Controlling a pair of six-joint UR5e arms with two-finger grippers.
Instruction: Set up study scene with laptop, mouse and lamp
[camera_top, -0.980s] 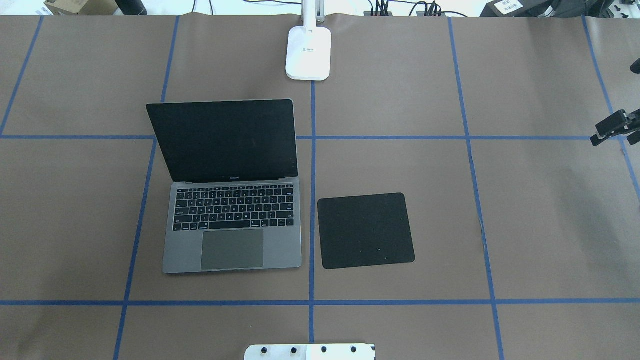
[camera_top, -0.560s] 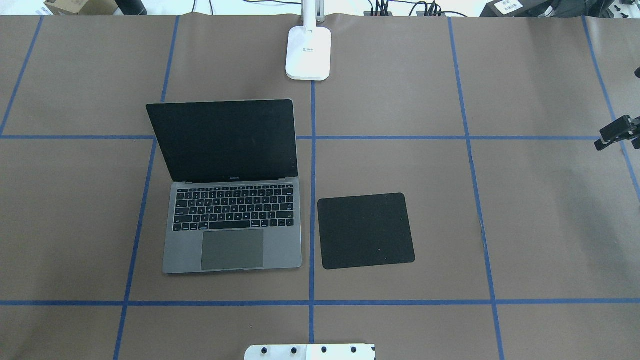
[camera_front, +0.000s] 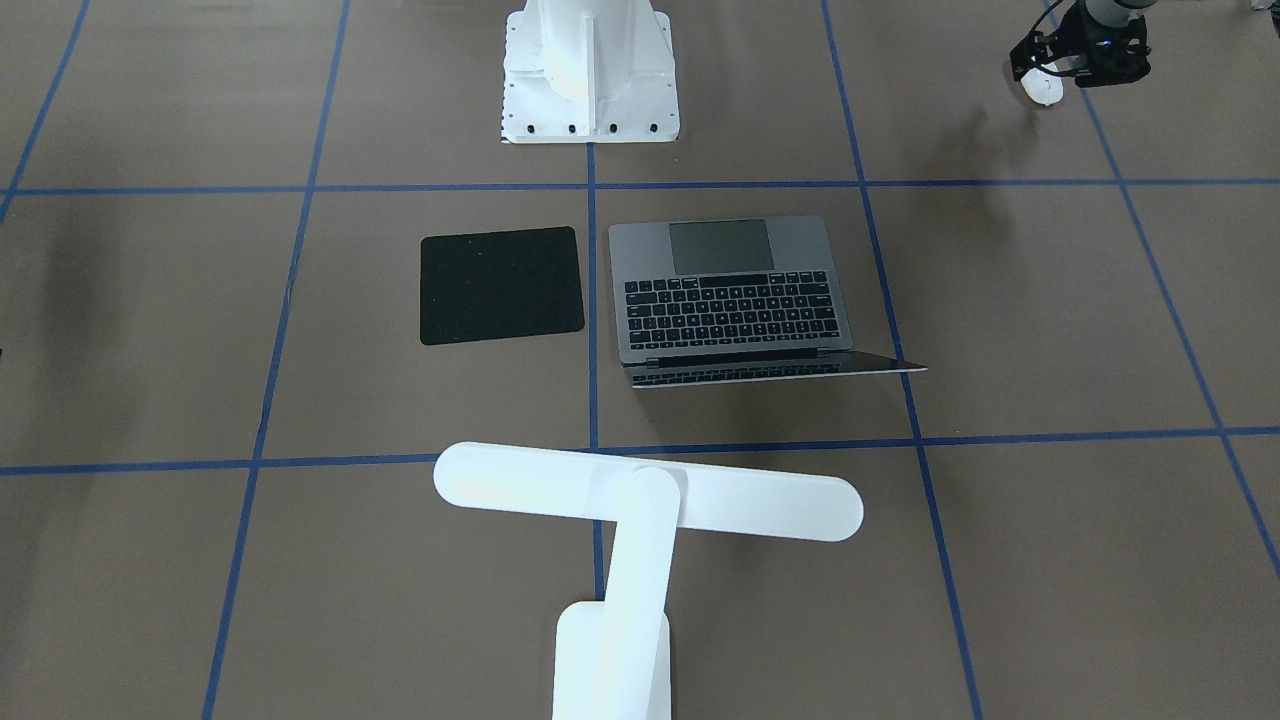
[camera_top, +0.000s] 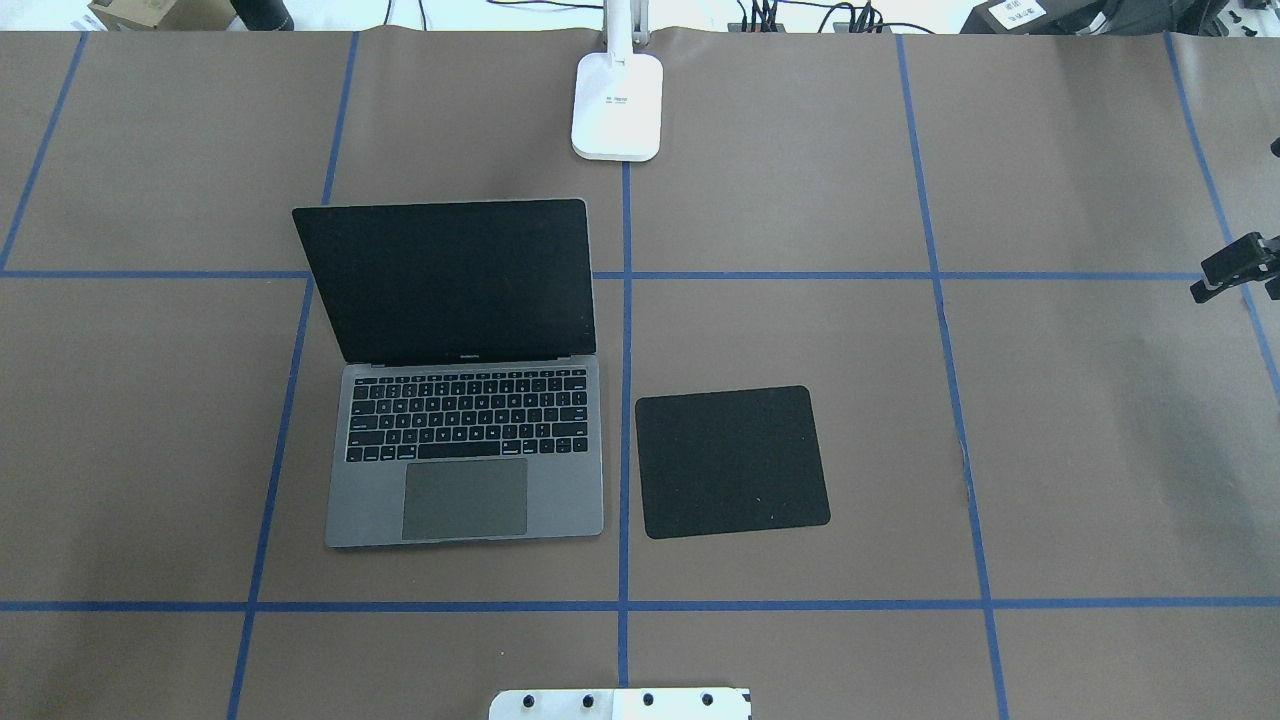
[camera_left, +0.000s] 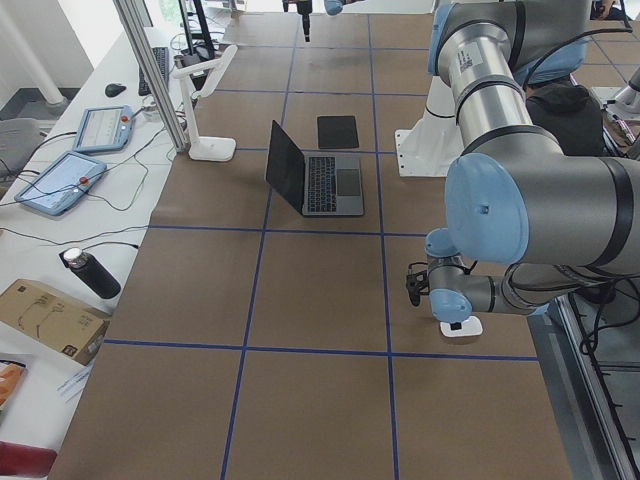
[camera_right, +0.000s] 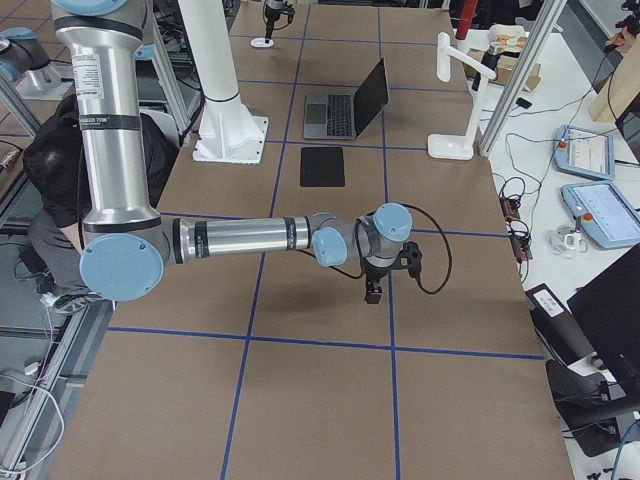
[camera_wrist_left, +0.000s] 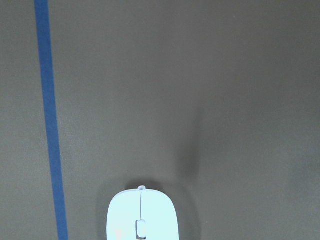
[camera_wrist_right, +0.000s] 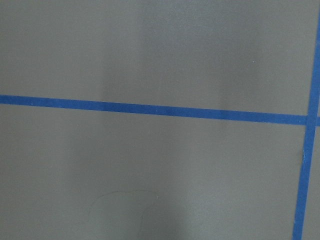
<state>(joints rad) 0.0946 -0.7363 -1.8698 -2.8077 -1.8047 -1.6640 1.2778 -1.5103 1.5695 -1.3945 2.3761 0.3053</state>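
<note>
The dark-grey laptop (camera_top: 460, 440) stands open left of the table's middle, its screen dark; it also shows in the front-facing view (camera_front: 735, 290). The white lamp's base (camera_top: 617, 105) stands at the far edge, and its bar head (camera_front: 648, 495) hangs over the table. The white mouse (camera_front: 1042, 88) lies on the table at the robot's far left, out of the overhead view. My left gripper (camera_front: 1048, 70) hovers right over it; its jaws stand wide open. The mouse shows at the bottom of the left wrist view (camera_wrist_left: 141, 215). My right gripper (camera_top: 1222, 275) hangs empty at the right edge.
A black square mat (camera_top: 732, 461) lies just right of the laptop. The white bolted pedestal (camera_front: 590, 70) stands at the robot's side of the table. Blue tape lines grid the brown table cover (camera_top: 1080, 420). Tablets, cables and a bottle lie past the far edge.
My right gripper has barely moved at the right edge of the overhead view. The laptop, the mat and the lamp have not moved.
</note>
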